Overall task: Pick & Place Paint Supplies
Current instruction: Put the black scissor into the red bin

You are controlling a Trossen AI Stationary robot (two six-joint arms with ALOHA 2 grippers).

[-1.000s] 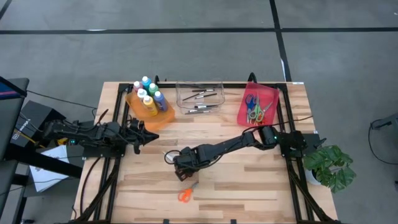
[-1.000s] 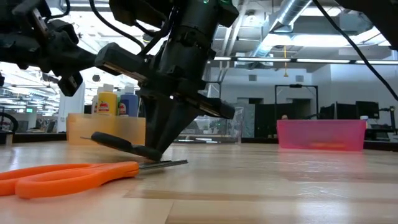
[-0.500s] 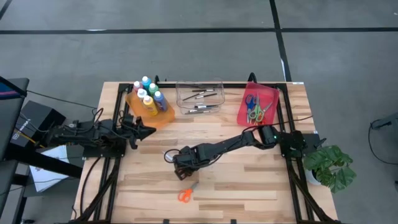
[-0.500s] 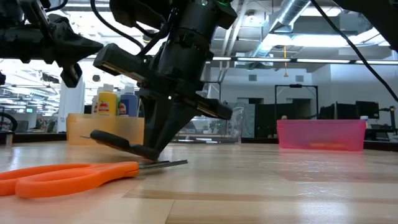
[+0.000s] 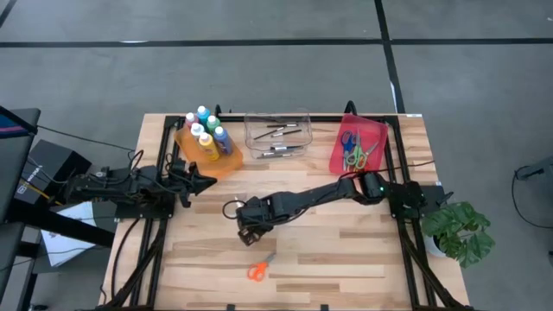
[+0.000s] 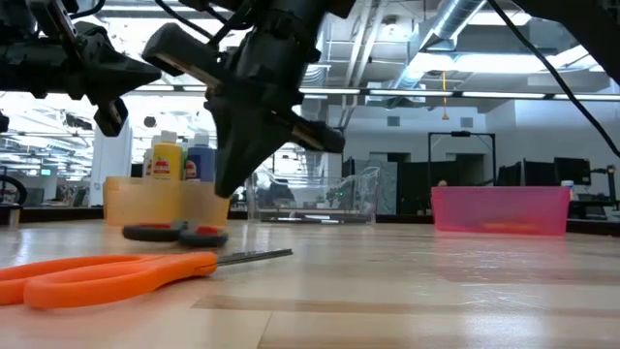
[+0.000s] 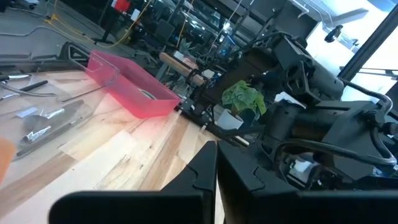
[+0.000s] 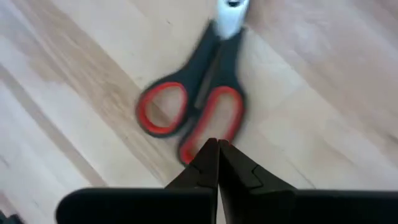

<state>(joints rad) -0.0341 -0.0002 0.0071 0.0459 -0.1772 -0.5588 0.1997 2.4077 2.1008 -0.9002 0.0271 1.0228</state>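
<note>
Scissors with black-and-red handles [image 8: 189, 115] lie flat on the table [image 5: 346, 250], just in front of the right gripper [image 8: 217, 149], whose fingers are pressed together and hold nothing. In the high view that gripper [image 5: 248, 226] sits near the table's middle, at the end of the right arm stretched across from the right edge. In the low view the red scissors [image 6: 174, 233] rest on the wood below the raised gripper [image 6: 228, 179], apart from it. Orange scissors [image 5: 258, 268] lie closed nearer the front edge, close to the red pair but not touching. The left gripper [image 5: 206, 180] hangs just beside the orange bin [image 5: 226, 164] at the table's left rear; its fingers [image 7: 205, 168] are together and empty. The orange bin holds the paint bottles [image 5: 206, 134] standing upright. The clear bin [image 5: 276, 138] at rear centre holds paintbrushes [image 5: 281, 130]. The red bin [image 5: 371, 138] at rear right holds more scissors [image 5: 352, 154] with blue, green and red handles. A potted plant [image 5: 462, 229] stands off the table's right edge.
</note>
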